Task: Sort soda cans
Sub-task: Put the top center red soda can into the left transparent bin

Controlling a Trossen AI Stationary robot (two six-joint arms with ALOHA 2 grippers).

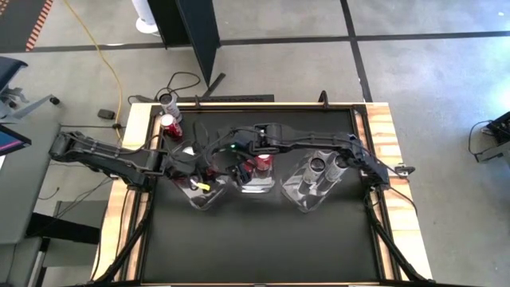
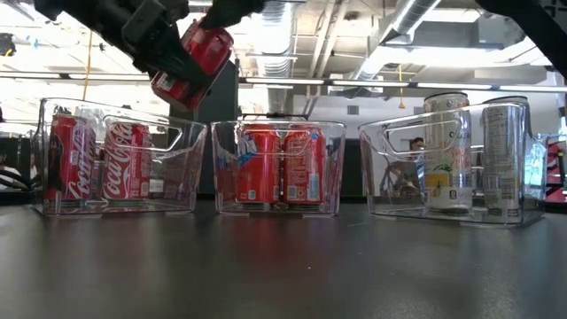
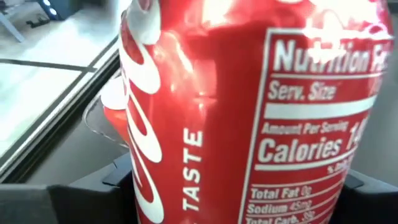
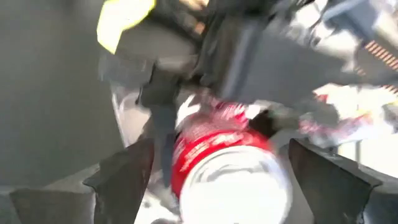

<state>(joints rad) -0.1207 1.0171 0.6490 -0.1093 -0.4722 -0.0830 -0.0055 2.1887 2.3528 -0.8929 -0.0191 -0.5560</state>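
Red soda can pinched in left gripper, tilted, lifted above left clear bin.

Right gripper spread wide, fingers either side of that can. Other red cans upright in left and middle bin; silver cans upright in right bin.

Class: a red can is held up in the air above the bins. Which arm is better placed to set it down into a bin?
Probably the left: its gripper already holds the red can tilted above the left bin. The right gripper is open, grasping nothing.
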